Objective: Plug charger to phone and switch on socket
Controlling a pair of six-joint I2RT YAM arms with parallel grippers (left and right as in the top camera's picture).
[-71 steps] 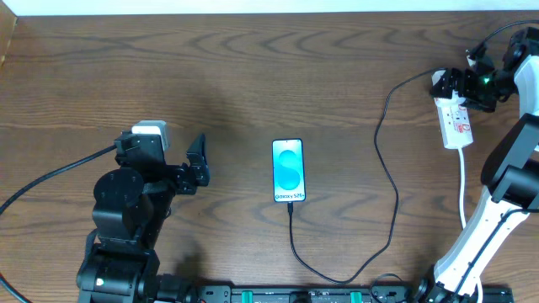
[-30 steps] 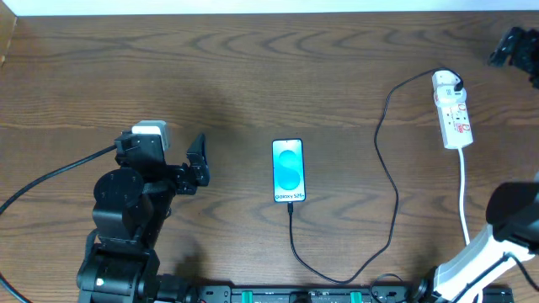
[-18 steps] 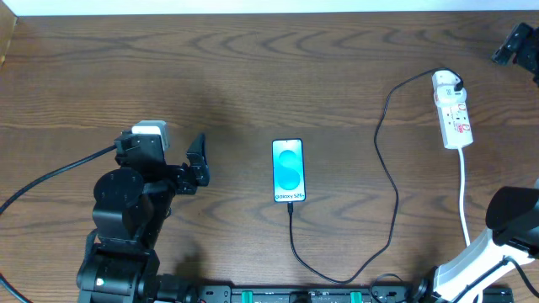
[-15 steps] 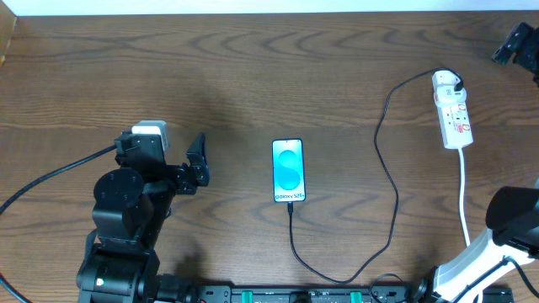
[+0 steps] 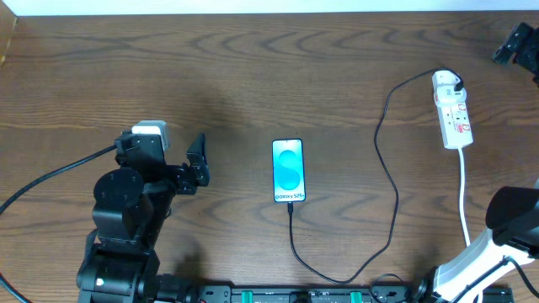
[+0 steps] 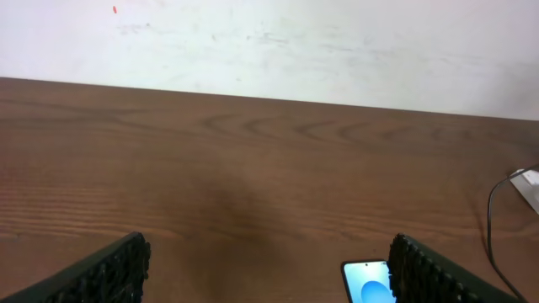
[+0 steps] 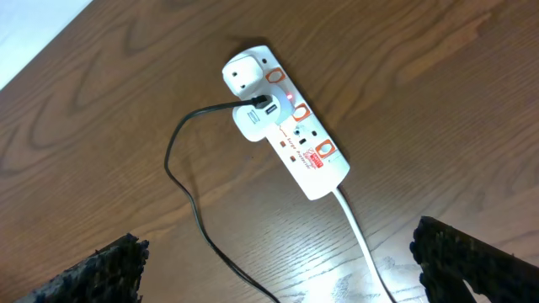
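Note:
The phone [image 5: 288,171] lies face up at the table's middle, blue screen lit; its top edge shows in the left wrist view [image 6: 369,286]. The charger cable [image 5: 388,181] runs from the phone's bottom edge, loops near the front edge and rises to its white plug [image 7: 257,119], which sits in the socket [image 5: 452,110]. The socket [image 7: 290,126] is a white strip with red-ringed switches. My left gripper [image 5: 197,162] is open and empty, left of the phone [image 6: 269,278]. My right gripper [image 5: 513,42] is open and empty, above and beyond the socket [image 7: 286,273].
The socket's white cord [image 5: 464,189] runs toward the front edge, past the right arm's base [image 5: 472,252]. The left arm's thick black cable [image 5: 50,178] trails off to the left. A pale wall [image 6: 269,42] borders the table's far edge.
My right gripper has left the socket and moved up and to the right, to the table's far right corner. The left arm, phone and cable have not moved.

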